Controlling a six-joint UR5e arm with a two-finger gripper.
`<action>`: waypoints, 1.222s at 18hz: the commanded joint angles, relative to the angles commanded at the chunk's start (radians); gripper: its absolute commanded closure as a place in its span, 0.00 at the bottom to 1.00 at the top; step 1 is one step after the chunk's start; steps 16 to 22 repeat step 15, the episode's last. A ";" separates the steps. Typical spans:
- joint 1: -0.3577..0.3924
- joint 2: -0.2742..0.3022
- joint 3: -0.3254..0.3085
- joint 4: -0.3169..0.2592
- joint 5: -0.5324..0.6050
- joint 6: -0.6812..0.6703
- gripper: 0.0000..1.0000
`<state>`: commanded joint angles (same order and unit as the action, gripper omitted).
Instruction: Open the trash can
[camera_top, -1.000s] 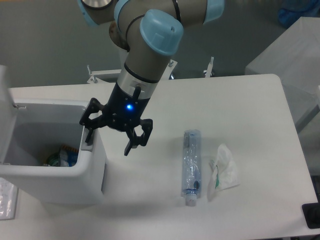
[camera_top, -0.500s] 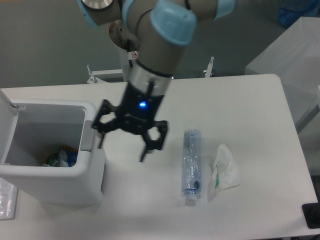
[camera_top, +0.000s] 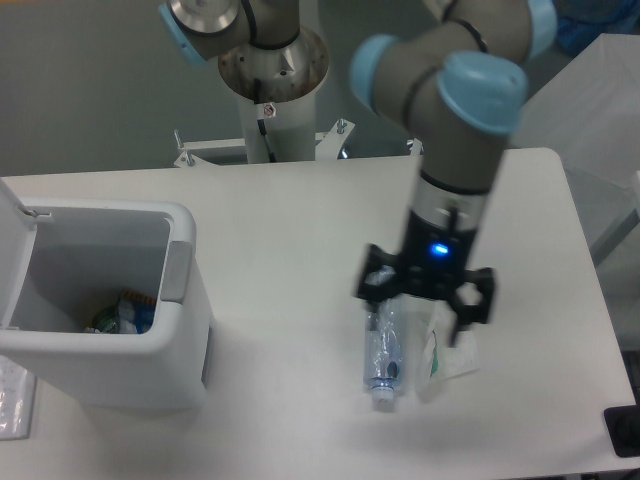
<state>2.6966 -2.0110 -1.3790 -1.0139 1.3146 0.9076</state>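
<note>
The white trash can (camera_top: 185, 345) stands at the table's left with its lid (camera_top: 12, 215) swung up on the far left side. Its inside is exposed, and coloured waste (camera_top: 125, 312) lies at the bottom. A grey push tab (camera_top: 177, 271) sits on its right rim. My gripper (camera_top: 422, 308) hangs well to the right of the can, over the clear plastic bottle (camera_top: 383, 350). Its fingers (camera_top: 372, 292) are spread and hold nothing.
A crumpled white wrapper (camera_top: 447, 352) lies just right of the bottle, partly under the gripper. A pale box (camera_top: 585, 110) stands beyond the table's right edge. The arm's base post (camera_top: 272, 80) rises behind the table.
My gripper has swept from beside the can's right rim rightwards across the table to above the bottle. The can stays open, its lid upright.
</note>
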 joint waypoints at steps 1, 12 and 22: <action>0.015 0.000 -0.008 -0.006 0.006 0.072 0.00; 0.016 0.000 -0.041 -0.058 0.184 0.401 0.00; 0.012 -0.003 -0.045 -0.057 0.187 0.399 0.00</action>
